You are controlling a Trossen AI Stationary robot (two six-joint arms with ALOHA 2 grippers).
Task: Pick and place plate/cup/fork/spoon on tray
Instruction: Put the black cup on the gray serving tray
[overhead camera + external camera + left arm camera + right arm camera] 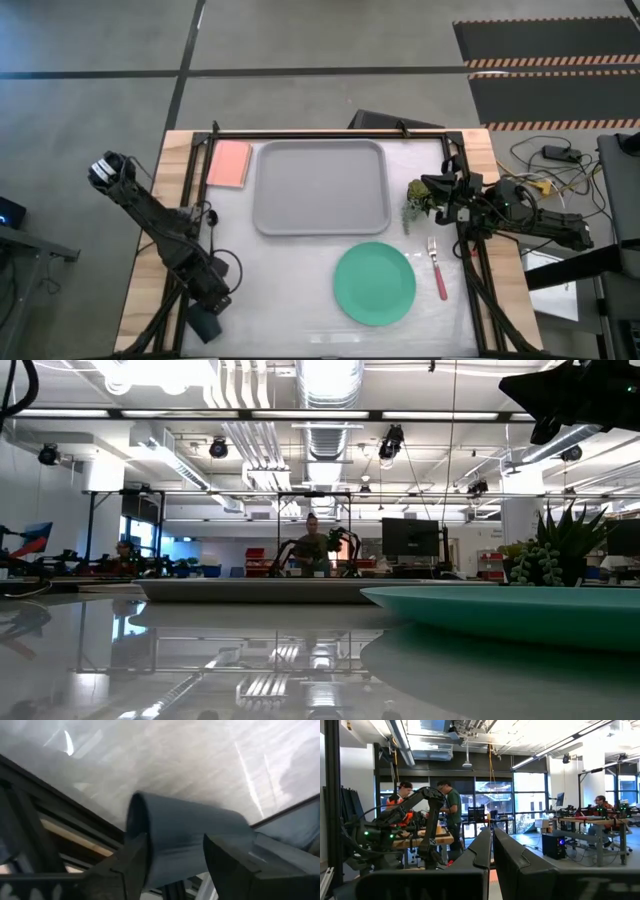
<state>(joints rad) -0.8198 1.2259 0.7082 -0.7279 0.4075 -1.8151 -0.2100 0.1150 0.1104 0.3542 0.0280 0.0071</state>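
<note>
At the table's near left corner, the left gripper [172, 865] is closing on the cup [187, 837] between its fingers. The right gripper [428, 187], fingers pressed together, hovers by the right edge beside a plant [415, 205]. Plate [374, 283] and fork [437, 268] lie below it; the tray [320, 187] sits toward the far edge.

One tray [320, 187] at twelve o'clock; one plate [374, 283] at five o'clock; one fork [437, 268] at four o'clock; one cup [205, 324] at seven o'clock, between the left gripper's [172, 855] fingers; one pink pad [230, 164] at eleven o'clock; one small plant [417, 203] at three o'clock; two arms.
</note>
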